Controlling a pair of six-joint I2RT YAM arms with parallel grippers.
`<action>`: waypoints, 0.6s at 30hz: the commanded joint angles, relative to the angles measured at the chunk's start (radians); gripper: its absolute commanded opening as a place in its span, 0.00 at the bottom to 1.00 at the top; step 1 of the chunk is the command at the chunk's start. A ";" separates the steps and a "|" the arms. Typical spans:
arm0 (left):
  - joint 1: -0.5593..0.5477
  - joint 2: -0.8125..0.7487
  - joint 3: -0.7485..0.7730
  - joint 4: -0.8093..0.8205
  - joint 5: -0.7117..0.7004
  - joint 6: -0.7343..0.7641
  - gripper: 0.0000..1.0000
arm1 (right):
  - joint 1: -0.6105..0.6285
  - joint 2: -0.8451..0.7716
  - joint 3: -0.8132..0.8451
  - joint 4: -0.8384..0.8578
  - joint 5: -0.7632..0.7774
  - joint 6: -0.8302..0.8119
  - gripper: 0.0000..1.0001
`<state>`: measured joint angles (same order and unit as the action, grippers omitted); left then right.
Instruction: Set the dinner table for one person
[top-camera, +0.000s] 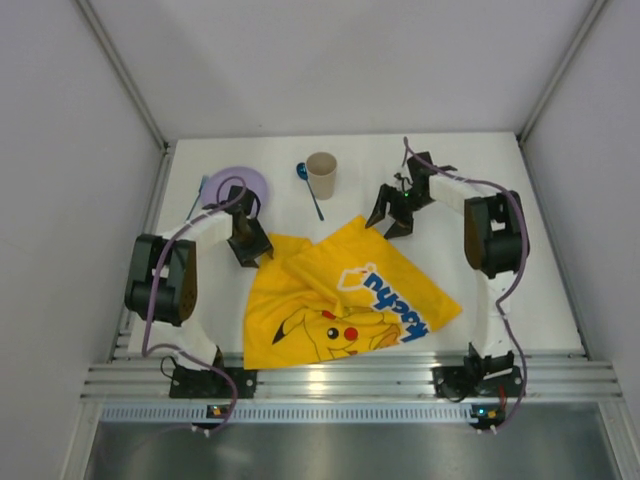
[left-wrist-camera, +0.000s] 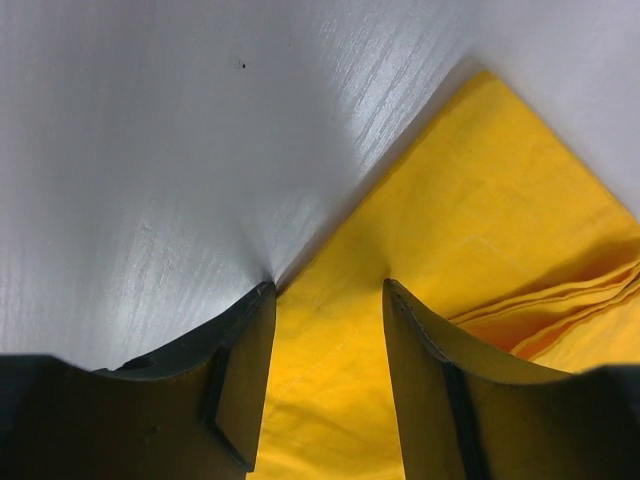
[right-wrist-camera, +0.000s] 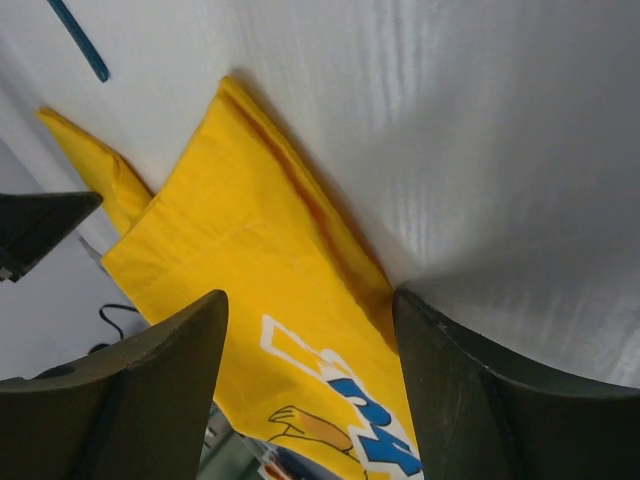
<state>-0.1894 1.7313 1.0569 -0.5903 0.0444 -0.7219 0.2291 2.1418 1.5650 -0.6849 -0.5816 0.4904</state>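
Note:
The white dinner table (top-camera: 470, 170) carries a yellow Pikachu-print cloth mat (top-camera: 340, 300), rumpled and partly folded over, at the near middle. My left gripper (top-camera: 252, 254) is open at the mat's far left corner. In the left wrist view its jaws (left-wrist-camera: 327, 290) straddle the yellow edge (left-wrist-camera: 480, 200), one tip on the bare table (left-wrist-camera: 150, 150). My right gripper (top-camera: 388, 226) is open just above the mat's far corner. In the right wrist view (right-wrist-camera: 310, 295) the folded edge (right-wrist-camera: 230, 230) lies between the spread fingers.
A purple plate (top-camera: 238, 183) lies at the far left with a teal utensil (top-camera: 197, 194) beside it. A beige cup (top-camera: 321, 175) stands at the far middle, a blue spoon (top-camera: 309, 190) next to it; its handle shows in the right wrist view (right-wrist-camera: 80, 42). White walls surround the table.

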 joint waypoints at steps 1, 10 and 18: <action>0.002 0.037 0.008 0.046 0.005 0.038 0.49 | 0.067 0.055 0.055 0.021 0.003 -0.006 0.68; 0.001 0.073 -0.015 0.076 0.063 0.056 0.19 | 0.144 0.084 0.003 0.071 0.020 0.028 0.23; 0.016 0.042 0.029 -0.043 -0.035 0.076 0.00 | 0.050 -0.039 -0.108 0.054 0.100 -0.003 0.00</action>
<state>-0.1860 1.7596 1.0660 -0.5560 0.1036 -0.6758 0.3408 2.1712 1.5116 -0.6159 -0.5945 0.5220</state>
